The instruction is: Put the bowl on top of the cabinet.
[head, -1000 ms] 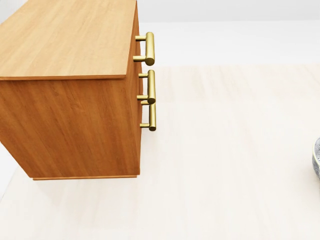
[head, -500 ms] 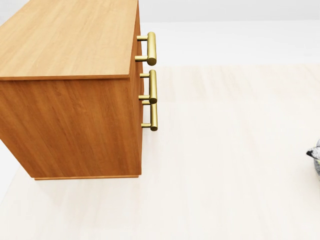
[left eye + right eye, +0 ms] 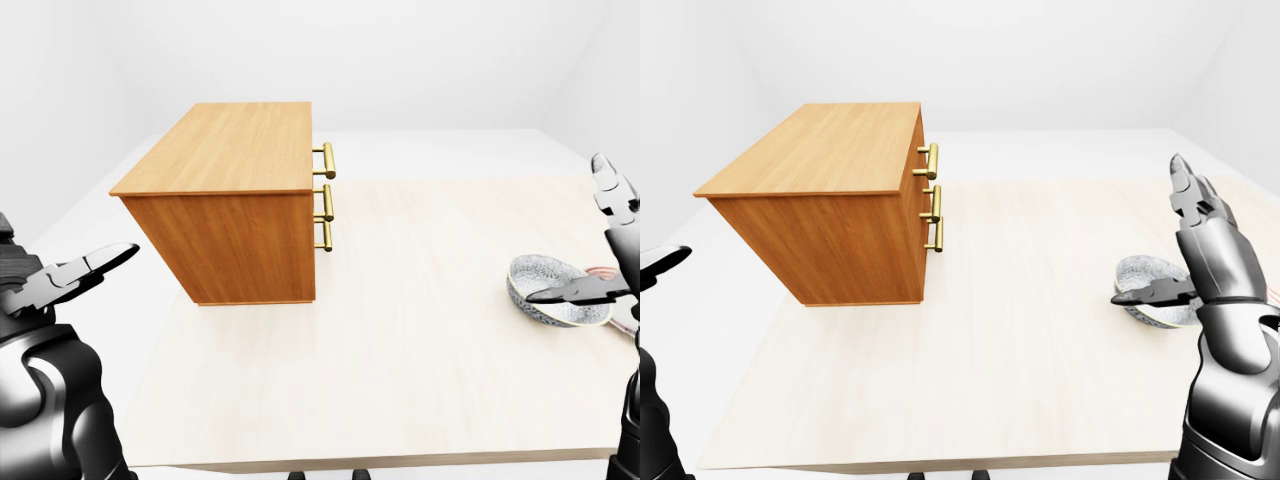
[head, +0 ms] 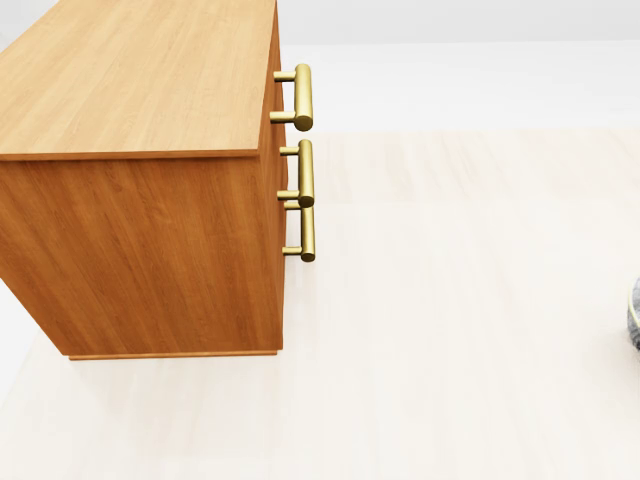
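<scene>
Since half a second ago, the dark finger tip that poked in at the head view's right edge has dropped out of sight, leaving only a sliver of the bowl (image 4: 635, 312) there; the cabinet has not shifted.

The bowl (image 3: 555, 291) rests on the pale table (image 3: 400, 340), well apart from the wooden cabinet (image 3: 235, 205), which stands toward the table's left with three brass handles (image 3: 325, 197) on its right face. The cabinet's top is bare wood.

The right robot hand (image 3: 1185, 255) stands at the bowl with fingers spread apart: one finger (image 3: 1150, 293) reaches across the bowl's rim, perhaps touching it, though the angle leaves that unsure, and the others point upward. The left robot hand (image 3: 60, 278) hangs at the left-eye view's left edge, fingers apart, holding nothing.
</scene>
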